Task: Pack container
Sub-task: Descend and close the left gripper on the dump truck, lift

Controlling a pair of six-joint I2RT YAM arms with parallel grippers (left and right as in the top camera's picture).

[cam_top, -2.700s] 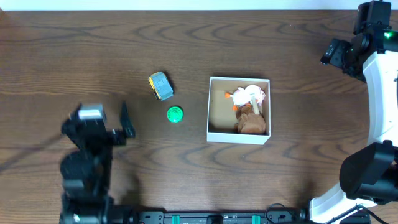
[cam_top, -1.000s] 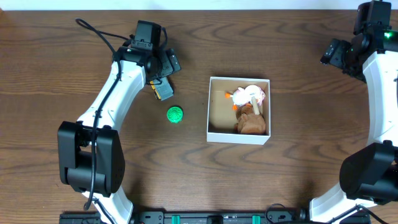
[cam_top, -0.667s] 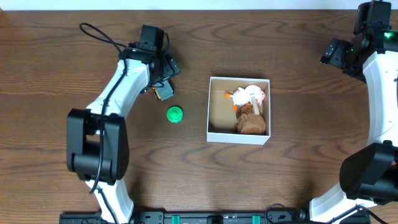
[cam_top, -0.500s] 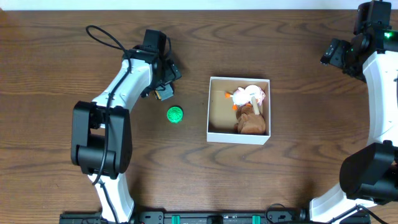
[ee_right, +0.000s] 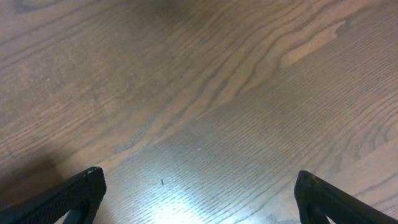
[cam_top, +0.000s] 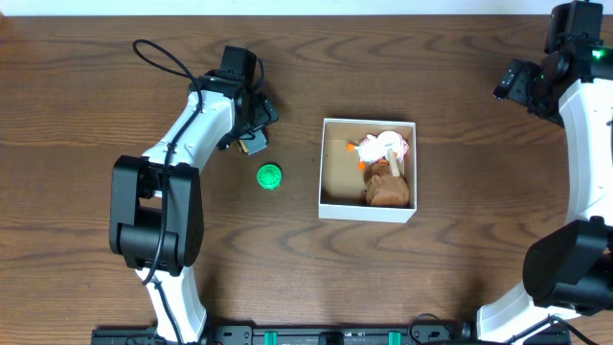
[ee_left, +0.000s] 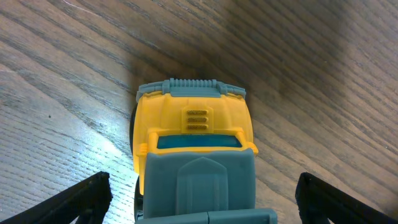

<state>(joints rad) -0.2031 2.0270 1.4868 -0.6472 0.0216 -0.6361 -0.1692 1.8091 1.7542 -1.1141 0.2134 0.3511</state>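
Observation:
The container, a white-walled box with a brown inside, sits at the table's middle and holds a white-and-orange toy and a brown toy. Left of it lie a yellow-and-teal toy truck and a green ball. My left gripper hangs low over the truck. In the left wrist view the truck lies between the open fingers, with a gap on each side. At the far right my right gripper stays open above bare wood, also shown in the right wrist view.
The green ball lies just in front of the truck, between my left arm and the container's left wall. The right arm runs along the table's right edge.
My left arm swung from the near left up to the truck and lowered the open gripper around it. Over the last half second it holds still. The right arm has not moved.

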